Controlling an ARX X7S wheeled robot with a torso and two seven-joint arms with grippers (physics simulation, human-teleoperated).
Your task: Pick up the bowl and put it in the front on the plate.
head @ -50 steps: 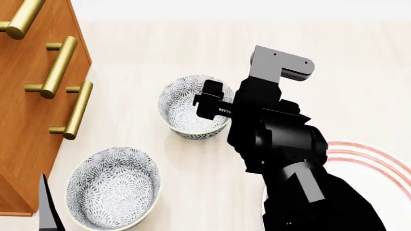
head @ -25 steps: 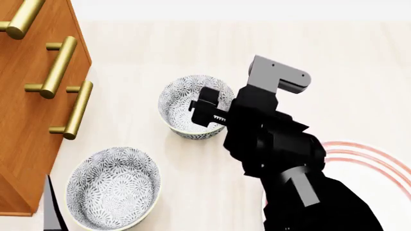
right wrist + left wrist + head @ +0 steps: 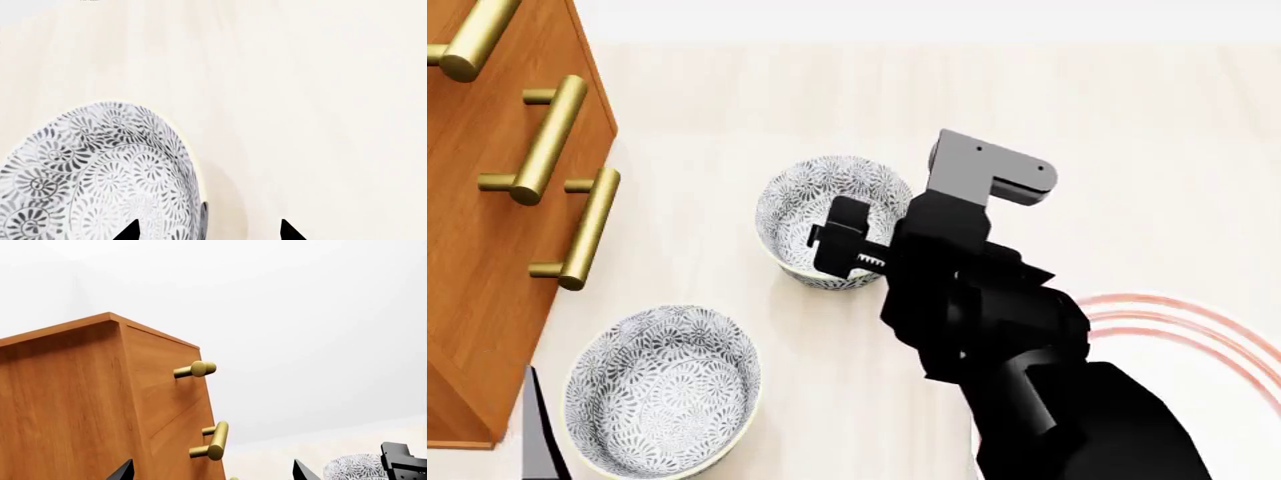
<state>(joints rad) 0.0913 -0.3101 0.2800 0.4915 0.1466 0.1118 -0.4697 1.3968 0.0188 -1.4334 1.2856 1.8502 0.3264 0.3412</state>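
Two patterned grey-blue bowls stand on the pale table. The farther bowl [image 3: 814, 215] lies under my right gripper [image 3: 851, 250]. In the right wrist view that bowl [image 3: 100, 175] fills the lower part, and my right gripper [image 3: 208, 232] is open with the bowl's rim between its fingertips [image 3: 130, 231], one tip inside the bowl and one outside. The nearer bowl [image 3: 661, 390] is untouched. The plate [image 3: 1181, 322], white with red rings, is mostly hidden behind my right arm. My left gripper [image 3: 213, 474] is open and empty, facing the cabinet; only one dark tip [image 3: 541, 435] shows in the head view.
A wooden cabinet [image 3: 481, 230] with brass bar handles [image 3: 590, 228] stands at the left, close to the nearer bowl. In the left wrist view the cabinet [image 3: 87, 405] fills the left part of the picture and the farther bowl [image 3: 360, 467] shows at the edge.
My right gripper has moved left and lowered toward the farther bowl's right rim. Both bowls and the left arm have stayed put.
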